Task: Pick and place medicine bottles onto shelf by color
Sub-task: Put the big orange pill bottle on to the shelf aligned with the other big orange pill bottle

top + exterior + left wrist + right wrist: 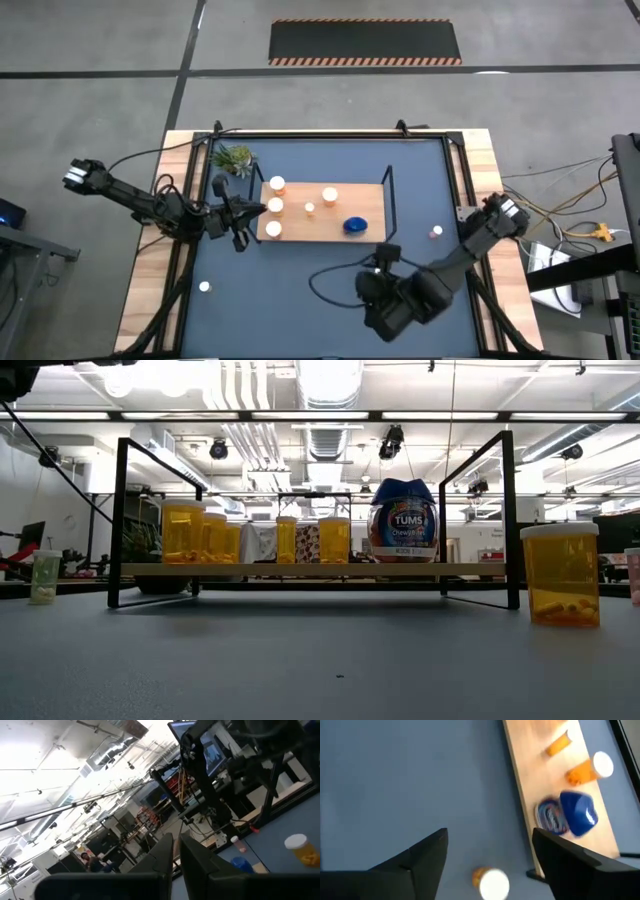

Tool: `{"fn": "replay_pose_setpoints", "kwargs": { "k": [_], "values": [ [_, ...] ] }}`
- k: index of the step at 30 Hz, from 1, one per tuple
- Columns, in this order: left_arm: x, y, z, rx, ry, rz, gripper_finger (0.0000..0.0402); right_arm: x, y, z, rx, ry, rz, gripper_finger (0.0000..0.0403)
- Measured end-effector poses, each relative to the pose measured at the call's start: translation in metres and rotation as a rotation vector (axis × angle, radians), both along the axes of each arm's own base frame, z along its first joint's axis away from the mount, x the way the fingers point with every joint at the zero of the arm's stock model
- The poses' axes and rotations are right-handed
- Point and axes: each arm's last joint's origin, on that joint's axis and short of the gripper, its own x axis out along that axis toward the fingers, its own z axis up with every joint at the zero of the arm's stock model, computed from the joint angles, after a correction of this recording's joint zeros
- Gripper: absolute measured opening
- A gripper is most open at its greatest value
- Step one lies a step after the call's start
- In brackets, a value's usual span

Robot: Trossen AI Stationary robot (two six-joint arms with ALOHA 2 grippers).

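Observation:
The light-wood shelf (320,225) with black wire ends stands mid-mat. On it stand several orange bottles with white caps (276,206) (182,532), a smaller orange one (309,208) and the blue bottle (356,225) (402,520) (572,812). One orange bottle (492,881) (562,573) stands on the mat by the shelf's near right corner. My right gripper (490,845) (385,262) hangs open above it, a finger on either side, touching nothing. My left gripper (176,855) (245,212) is shut and empty at the shelf's left end, pointing roughly level.
A tiny white bottle (204,287) (44,577) stands on the mat near left, and another small one (437,232) to the shelf's right. A green plant (235,158) sits at the far left. A black cable (325,280) loops in the air by my right arm.

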Motion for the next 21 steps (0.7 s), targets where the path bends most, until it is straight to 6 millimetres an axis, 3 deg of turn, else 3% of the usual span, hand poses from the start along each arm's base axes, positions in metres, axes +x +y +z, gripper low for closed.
{"fn": "replay_pose_setpoints", "kwargs": {
  "k": [6, 11, 21],
  "values": [
    [0.000, -0.002, 0.001, -0.004, -0.007, -0.015, 0.0015, -0.028, 0.015, -0.027, -0.032, 0.021, -0.009, 0.0319],
    [0.000, -0.002, 0.001, -0.004, -0.010, -0.015, 0.0015, -0.051, 0.024, -0.045, 0.004, -0.040, -0.038, 0.0324],
    [-0.002, -0.001, 0.005, -0.011, -0.054, -0.012, 0.0015, -0.084, 0.004, -0.080, 0.066, -0.171, -0.048, 0.0314]
  ]
}}
